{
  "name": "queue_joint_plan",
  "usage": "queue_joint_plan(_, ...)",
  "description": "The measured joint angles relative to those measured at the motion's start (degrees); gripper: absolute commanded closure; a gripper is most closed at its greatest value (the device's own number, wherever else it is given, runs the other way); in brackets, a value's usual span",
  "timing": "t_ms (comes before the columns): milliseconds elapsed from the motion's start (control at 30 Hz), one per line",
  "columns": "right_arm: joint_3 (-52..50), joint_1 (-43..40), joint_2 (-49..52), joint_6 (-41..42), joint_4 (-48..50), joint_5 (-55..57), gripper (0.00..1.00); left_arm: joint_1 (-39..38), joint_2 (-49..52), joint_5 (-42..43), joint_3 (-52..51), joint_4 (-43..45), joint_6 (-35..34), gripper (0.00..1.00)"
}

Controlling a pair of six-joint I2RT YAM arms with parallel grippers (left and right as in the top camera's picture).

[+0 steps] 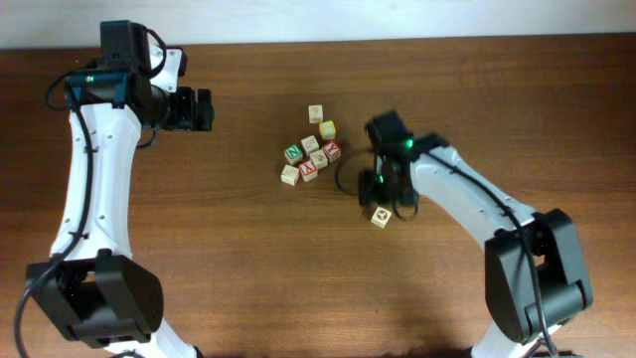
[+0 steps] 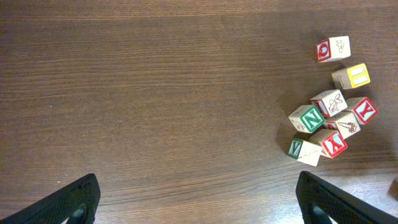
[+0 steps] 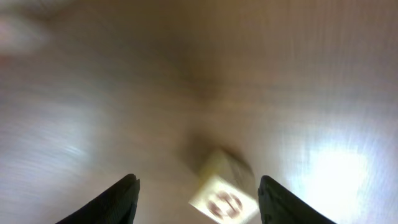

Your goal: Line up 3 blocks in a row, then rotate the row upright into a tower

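The right gripper (image 3: 198, 198) is open: its two fingers (image 3: 121, 200) stand apart with clear gaps to the lone block (image 3: 224, 186) lying between them. The right wrist view is motion-blurred; a red mark shows on the block's near face, but it cannot be read. In the overhead view the lone block sits on the table (image 1: 248, 259) just beside the right gripper's tip, apart from the other blocks.

The left gripper (image 2: 196, 202) is fully open and holds nothing. It hangs over bare table at the far left, well apart from all blocks.

The other eight blocks (image 1: 313, 154) lie near the table centre. Six form a tight group, some touching. Beyond it lie a yellow block (image 1: 327, 130) and one more block (image 1: 315, 113), each separate.
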Motion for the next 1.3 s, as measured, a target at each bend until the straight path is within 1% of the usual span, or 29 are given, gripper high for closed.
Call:
queue_joint_plan(33, 6.0, 0.0, -0.2, -1.4, 4.3, -0.2, 0.36, 0.0, 0.0, 0.0, 0.0, 0.0, 0.0, 0.01)
queue_joint_plan(67, 8.0, 0.0, 0.3, -2.0, 10.2, -0.4, 0.36, 0.0, 0.0, -0.1, 0.0, -0.2, 0.0, 0.01)
queue_joint_plan(100, 8.5, 0.0, 0.3, -2.1, 13.4, -0.4, 0.36, 0.0, 0.0, -0.1, 0.0, 0.1, 0.0, 0.01)
queue_joint_plan(133, 9.6, 0.1, 0.5, -2.5, 19.1, -0.5, 0.36, 0.0, 0.0, -0.1, 0.0, -0.2, 0.0, 0.01)
queue_joint_plan(167, 10.1, 0.1, 1.4, -3.1, 21.6, -0.5, 0.36, 0.0, 0.0, -0.2, 0.0, -0.1, 0.0, 0.01)
queue_joint_plan(233, 10.1, 0.1, 5.1, -4.1, 24.3, -0.6, 0.36, 0.0, 0.0, -0.2, 0.0, 0.0, -0.1, 0.01)
queue_joint_plan(333, 10.1, 0.2, 13.5, -5.1, 27.0, -1.5, 0.36, 0.0, 0.0, -0.2, 0.0, 0.0, -0.1, 0.01)
queue_joint_plan(500, 10.1, 1.7, 17.2, -5.3, 30.1, -2.3, 0.36, 0.0, 0.1, -0.2, 0.0, 0.0, -0.1, 0.01)
queue_joint_plan(533, 10.1, 2.1, 17.3, -5.4, 30.5, -2.4, 0.37, 0.0, 0.0, -0.2, 0.0, 0.0, -0.1, 0.01)
queue_joint_plan(600, 10.1, 2.3, 17.7, -5.1, 30.6, -2.5, 0.47, 0.0, 0.0, -0.2, 0.0, 0.0, -0.1, 0.01)
queue_joint_plan(633, 10.1, 2.3, 17.9, -4.9, 29.3, -2.6, 0.55, 0.0, 0.0, -0.2, 0.0, 0.0, -0.1, 0.01)
queue_joint_plan(667, 10.3, 2.3, 18.4, -4.9, 27.9, -2.6, 0.6, 0.0, 0.0, -0.2, 0.0, 0.0, -0.1, 0.01)
queue_joint_plan(733, 10.4, 2.3, 18.4, -4.6, 25.9, -2.5, 0.62, 0.0, 0.0, -0.2, 0.0, 0.0, -0.1, 0.01)
queue_joint_plan(833, 11.1, 2.3, 18.4, -4.6, 24.5, -2.5, 0.7, 0.0, 0.0, -0.2, 0.0, 0.0, -0.1, 0.01)
queue_joint_plan(900, 12.4, 2.3, 18.4, -4.6, 21.7, -2.5, 0.7, 0.0, 0.0, -0.2, 0.0, 0.0, -0.1, 0.01)
queue_joint_plan(967, 15.4, 2.3, 18.3, -4.6, 13.9, -2.3, 0.7, 0.0, 0.0, -0.2, 0.0, 0.0, -0.1, 0.01)
queue_joint_plan(1000, 18.7, 2.3, 17.8, -4.6, 6.2, -2.3, 0.7, 0.0, 0.0, -0.2, 0.0, -0.1, -0.1, 0.01)
queue_joint_plan(1033, 20.9, 2.3, 17.0, -4.5, 2.4, -2.4, 0.7, 0.0, 0.0, -0.2, 0.0, -0.2, -0.1, 0.01)
queue_joint_plan(1100, 27.3, 2.3, 14.3, -4.5, -9.0, -2.6, 0.71, 0.0, 0.0, -0.2, 0.0, -0.1, -0.1, 0.01)
queue_joint_plan(1133, 28.9, 2.3, 12.2, -4.2, -12.7, -2.7, 0.78, 0.0, 0.1, -0.2, 0.0, -0.1, -0.1, 0.01)
queue_joint_plan(1167, 29.4, 2.3, 11.0, -3.6, -15.5, -2.8, 0.78, 0.0, 0.1, -0.2, 0.0, -0.1, -0.1, 0.01)
queue_joint_plan(1200, 29.0, 2.4, 10.5, -3.0, -16.9, -2.8, 0.77, 0.0, 0.1, -0.2, 0.0, -0.1, -0.1, 0.01)
queue_joint_plan(1233, 25.6, 2.8, 10.6, -1.0, -16.7, -2.6, 0.77, 0.0, 0.1, -0.2, 0.0, -0.1, -0.1, 0.01)
queue_joint_plan(1267, 23.3, 3.1, 10.5, -0.2, -13.9, -2.5, 0.77, 0.0, 0.1, -0.2, 0.0, -0.1, -0.1, 0.01)
queue_joint_plan(1300, 18.8, 3.7, 10.2, 1.6, -9.9, -2.4, 0.77, 0.0, 0.1, -0.2, 0.0, 0.0, -0.1, 0.01)
